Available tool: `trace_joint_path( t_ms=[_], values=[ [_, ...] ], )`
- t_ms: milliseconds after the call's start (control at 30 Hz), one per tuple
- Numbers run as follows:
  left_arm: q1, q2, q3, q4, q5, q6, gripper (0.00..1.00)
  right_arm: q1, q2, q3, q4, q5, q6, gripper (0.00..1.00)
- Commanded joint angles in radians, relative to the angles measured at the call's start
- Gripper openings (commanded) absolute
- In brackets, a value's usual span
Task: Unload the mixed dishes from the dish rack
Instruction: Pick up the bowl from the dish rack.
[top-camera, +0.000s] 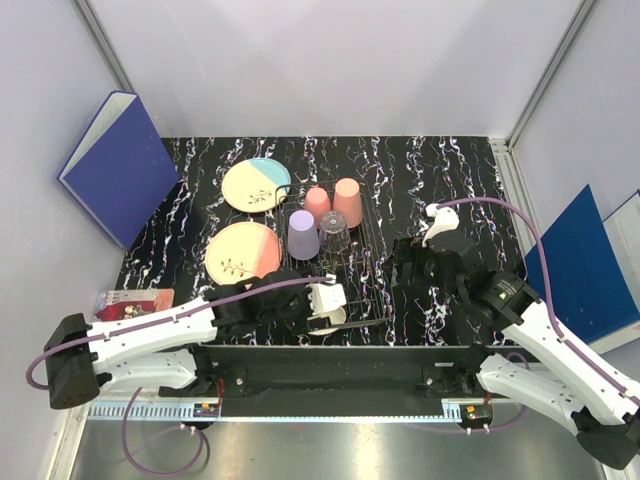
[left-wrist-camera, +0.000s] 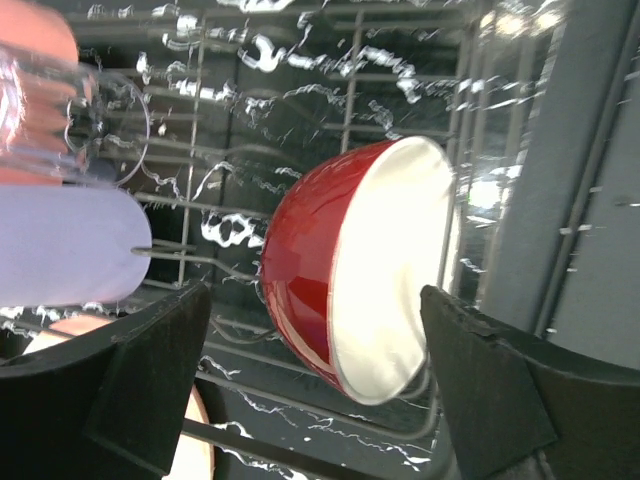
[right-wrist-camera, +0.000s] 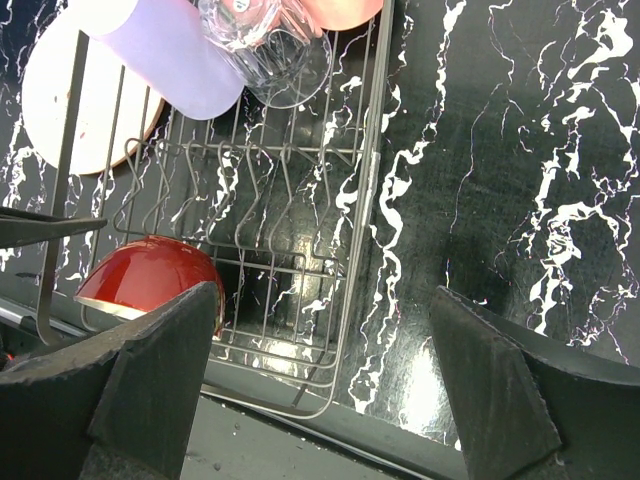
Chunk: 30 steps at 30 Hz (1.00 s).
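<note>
Left gripper (left-wrist-camera: 315, 300): fingers apart, one on either side of the red bowl (left-wrist-camera: 350, 270); no contact visible, nothing clamped
Right gripper (right-wrist-camera: 325, 300): fingers apart and empty, hanging over the right-hand rim of the dish rack (right-wrist-camera: 300, 250)
Rack location: middle of the counter (top-camera: 450, 170), with its near end close to the near edge
Bowl location: near end of the rack, tipped on its side, cream interior turned toward the rack wall
Step in hand: judged to be the approach to grasp the bowl
Unloaded: blue-and-cream plate (top-camera: 256, 185) and salmon-pink plate (top-camera: 243, 252), flat on the counter toward the left edge
In the rack: lavender cup (top-camera: 303, 235), two salmon-pink cups (top-camera: 348, 202), clear glass (top-camera: 334, 235) — grouped at the far end
Next move: likely calls for closing across the bowl's rim and wall, then lifting straight up so it clears the wires before any sideways travel
Bowl material: glossy glaze, rounded wall — probably slippery under flat pads
Rack material: thin bright wire grid with upright prongs
Counter surface: black, white-veined marble pattern
</note>
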Motion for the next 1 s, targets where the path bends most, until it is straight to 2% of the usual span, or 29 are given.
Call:
trace_joint_path(
  t_ms=[0,100,200,233,333,367,433,467,500,533,967],
  values=[
    [-0.005,0.034,-0.005,0.087,-0.108,0.022,0.81,0.009,0.001,-0.008,0.037,0.003,0.011,0.95],
    [-0.005,0.050,0.003,0.079,-0.131,0.016,0.72,0.008,0.004,-0.011,0.040,0.004,0.013,0.95],
    [-0.005,0.039,0.005,0.077,-0.126,0.012,0.58,0.009,0.004,-0.014,0.040,0.001,0.014,0.95],
    [-0.005,0.033,0.003,0.077,-0.123,0.010,0.47,0.008,0.004,-0.015,0.043,0.001,0.013,0.95],
    [-0.005,0.025,0.005,0.067,-0.116,0.004,0.34,0.008,0.006,-0.015,0.044,0.001,0.013,0.95],
    [-0.003,0.022,0.005,0.064,-0.111,0.005,0.26,0.008,0.004,-0.017,0.044,0.001,0.013,0.95],
    [-0.005,0.019,0.006,0.054,-0.100,0.001,0.18,0.008,0.003,-0.017,0.043,0.001,0.013,0.95],
    [-0.003,0.019,0.008,0.053,-0.099,-0.001,0.07,0.008,0.003,-0.018,0.044,0.004,0.011,0.95],
    [-0.005,0.018,0.011,0.048,-0.097,-0.002,0.02,0.008,0.003,-0.018,0.044,0.003,0.014,0.95],
    [-0.005,0.016,0.012,0.041,-0.099,-0.004,0.00,0.009,0.001,-0.018,0.044,0.003,0.013,0.95],
    [-0.005,-0.052,0.051,0.022,-0.091,-0.039,0.00,0.008,-0.009,-0.031,0.043,0.003,0.018,0.95]
  ],
)
